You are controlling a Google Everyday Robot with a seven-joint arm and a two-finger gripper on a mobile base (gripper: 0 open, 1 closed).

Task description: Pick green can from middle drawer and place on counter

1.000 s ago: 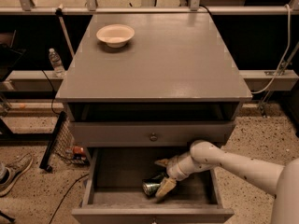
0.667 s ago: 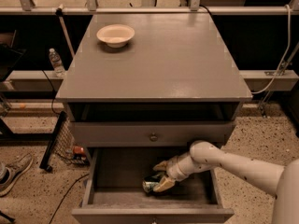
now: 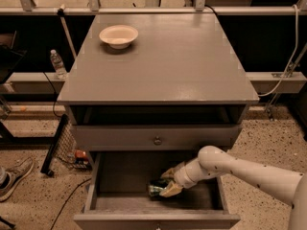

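Note:
The green can (image 3: 155, 188) lies on its side on the floor of the open middle drawer (image 3: 122, 176), near its centre. My gripper (image 3: 165, 182) reaches into the drawer from the right on the white arm (image 3: 240, 169). Its two tan fingers (image 3: 171, 190) are closed around the can's right end. The can still rests low in the drawer. The counter (image 3: 163, 61) is the grey top slab above.
A cream bowl (image 3: 118, 35) stands on the counter's back left. A closed drawer front with a knob (image 3: 157, 140) sits above the open drawer. A water bottle (image 3: 58, 63) is on a ledge, and a black rack (image 3: 56, 145) and a shoe (image 3: 14, 176) are on the floor to the left.
The two fingers have drawn closer together around the can. The can has shifted slightly right and up in the drawer. The arm has barely moved.

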